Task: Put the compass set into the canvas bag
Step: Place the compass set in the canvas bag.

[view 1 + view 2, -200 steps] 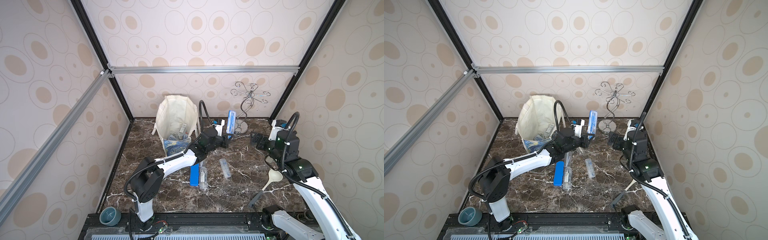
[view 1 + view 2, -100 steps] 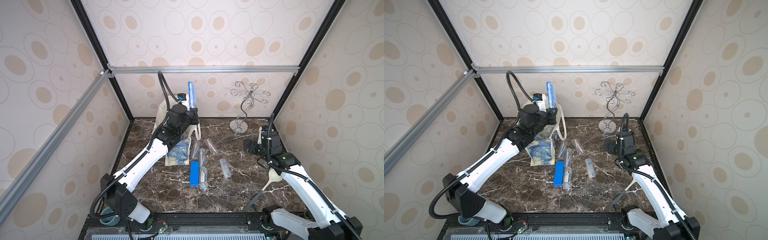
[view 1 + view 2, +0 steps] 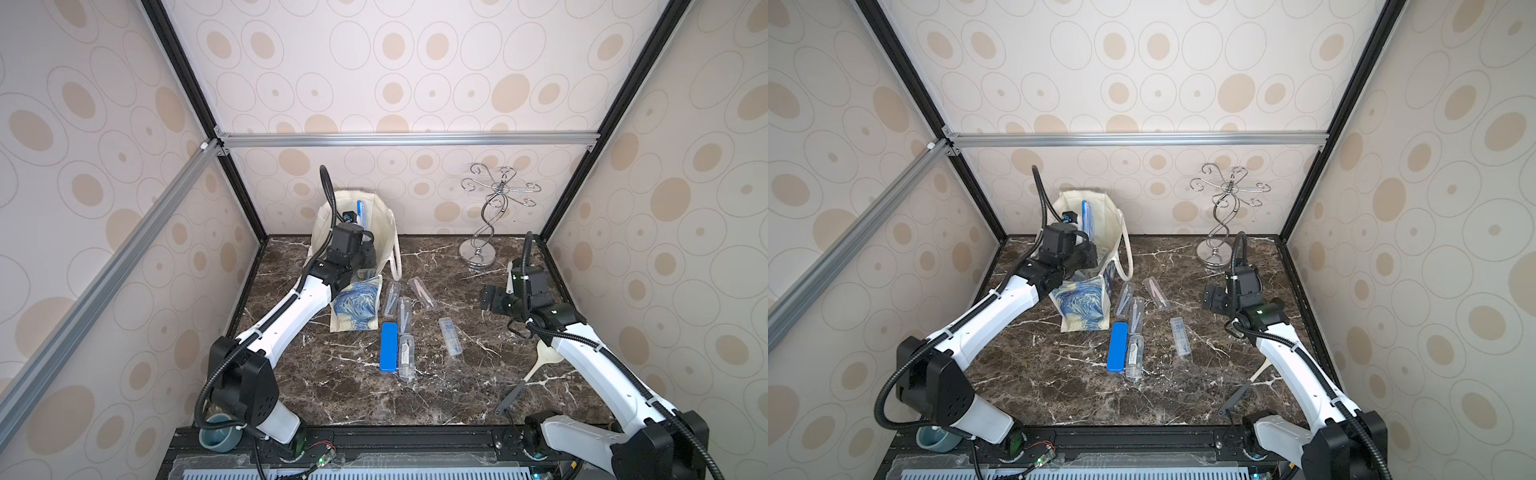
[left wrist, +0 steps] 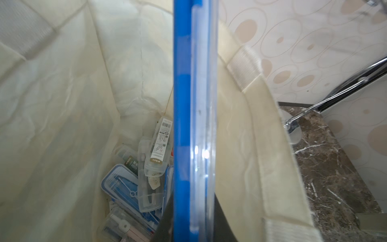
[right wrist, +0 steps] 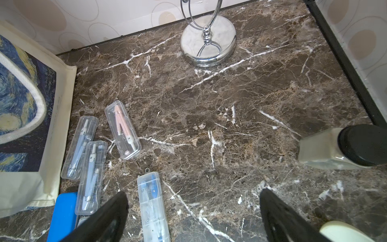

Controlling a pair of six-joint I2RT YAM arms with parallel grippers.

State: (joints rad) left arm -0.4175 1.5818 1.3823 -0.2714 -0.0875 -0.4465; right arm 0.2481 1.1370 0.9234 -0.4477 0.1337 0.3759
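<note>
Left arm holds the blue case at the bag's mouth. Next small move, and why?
Probably open the jaws of the left gripper: the blue case stands upright inside the canvas bag, above other cases at its bottom, so it should drop in.

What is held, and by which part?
The left gripper clamps the blue compass case by its lower end. The right gripper is open, empty.
</note>
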